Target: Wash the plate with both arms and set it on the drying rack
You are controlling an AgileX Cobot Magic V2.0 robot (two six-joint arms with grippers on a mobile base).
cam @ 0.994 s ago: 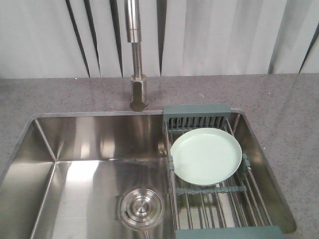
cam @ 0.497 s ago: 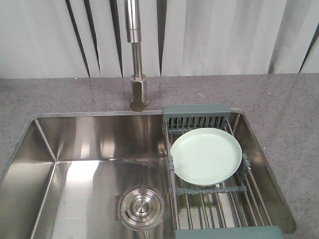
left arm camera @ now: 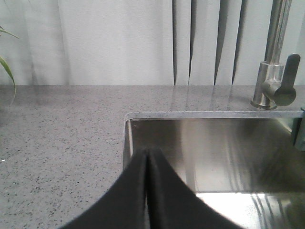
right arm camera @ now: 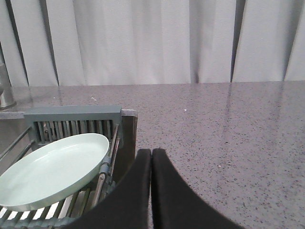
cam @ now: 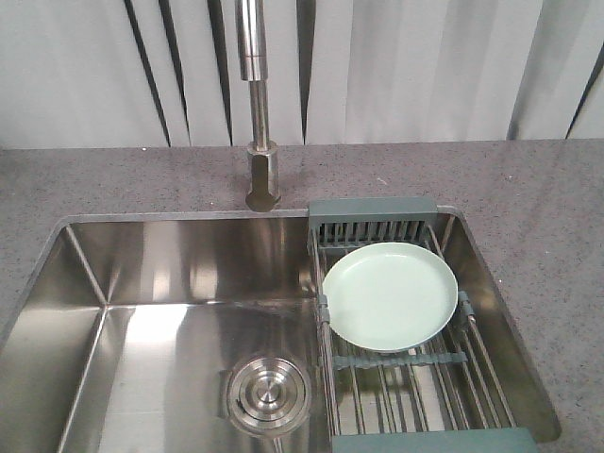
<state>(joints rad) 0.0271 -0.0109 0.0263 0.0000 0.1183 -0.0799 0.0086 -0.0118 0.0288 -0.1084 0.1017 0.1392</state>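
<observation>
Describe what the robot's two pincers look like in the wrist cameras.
Only the tips show. The left pincer and right pincer are each two plain matte black fingers, broad at the base and tapering toward the tip. No cables, markings or arm sections are visible.

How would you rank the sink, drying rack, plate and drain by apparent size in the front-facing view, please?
Largest to smallest:
1. sink, partly cut off by the frame
2. drying rack
3. plate
4. drain
</observation>
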